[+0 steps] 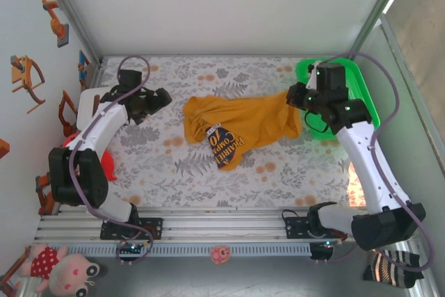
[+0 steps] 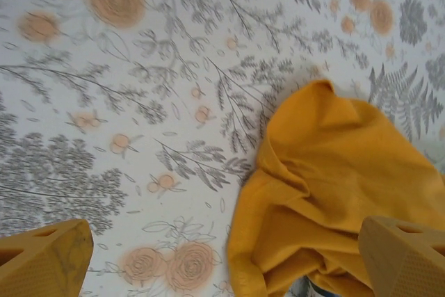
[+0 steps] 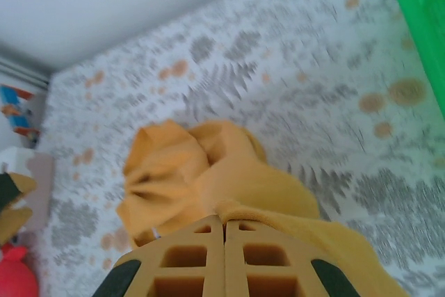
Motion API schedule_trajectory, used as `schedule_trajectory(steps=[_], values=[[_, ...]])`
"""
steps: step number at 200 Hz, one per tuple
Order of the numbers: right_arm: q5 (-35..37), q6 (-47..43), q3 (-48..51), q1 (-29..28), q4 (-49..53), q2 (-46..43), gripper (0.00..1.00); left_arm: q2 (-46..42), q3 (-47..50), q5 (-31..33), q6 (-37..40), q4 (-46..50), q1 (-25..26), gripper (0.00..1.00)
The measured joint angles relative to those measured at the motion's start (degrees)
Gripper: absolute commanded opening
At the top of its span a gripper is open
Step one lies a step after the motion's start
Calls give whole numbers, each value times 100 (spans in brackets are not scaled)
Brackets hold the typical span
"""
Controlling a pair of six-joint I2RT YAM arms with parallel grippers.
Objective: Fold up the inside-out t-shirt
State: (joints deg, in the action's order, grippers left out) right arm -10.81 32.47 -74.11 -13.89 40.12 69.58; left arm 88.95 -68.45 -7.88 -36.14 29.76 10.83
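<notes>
- A green basket [image 1: 366,99] sits in the far right corner of the counter [image 1: 208,179], which is covered in a grey and orange floral print. The right arm hangs over most of the basket, so what is inside cannot be made out.
- The mustard-yellow t-shirt [image 1: 243,122] lies crumpled on the counter, toward the far edge and right of the middle. Its right end reaches up to the basket's rim.
- The right gripper [image 1: 297,99] is at that right end of the shirt, just beside the basket.
- In the right wrist view, the right gripper [image 3: 224,231] is clenched, its two yellow fingers pressed together. A fold of the t-shirt [image 3: 208,172] is caught at their tips and the rest bunches away across the counter. The basket [image 3: 421,26] wall shows at the upper right.
- The left gripper [image 1: 157,99] is near the far left part of the counter, left of the shirt and not touching it.
- In the left wrist view, the left gripper [image 2: 222,262] is released, its fingers spread wide. The shirt's [image 2: 334,193] rumpled edge lies below, nearer the right finger.
- The top view alone shows a dark blue printed patch [image 1: 226,145] on the shirt's near edge. It carries yellow lettering, tilted and too small to read with certainty.
- A red object [image 1: 109,166] lies by the left edge. Plush toys [image 1: 59,269] and a striped sock [image 1: 393,269] lie in front of the near edge.
</notes>
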Motion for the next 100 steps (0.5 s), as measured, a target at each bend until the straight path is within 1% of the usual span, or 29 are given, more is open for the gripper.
schedule_trajectory(steps=[21, 40, 71, 100], values=[[7, -46, 673, 0, 26, 201, 0, 459, -227, -98, 15, 50, 313, 97], [17, -61, 1051, 0, 52, 304, 0, 903, -546, -72, 20, 168, 546, 97], [17, -63, 1130, 0, -9, 304, 0, 1497, -1003, 57, 83, 245, 780, 100], [15, -63, 1130, 0, -90, 306, 0, 1801, -1303, 57, 109, 256, 863, 95]])
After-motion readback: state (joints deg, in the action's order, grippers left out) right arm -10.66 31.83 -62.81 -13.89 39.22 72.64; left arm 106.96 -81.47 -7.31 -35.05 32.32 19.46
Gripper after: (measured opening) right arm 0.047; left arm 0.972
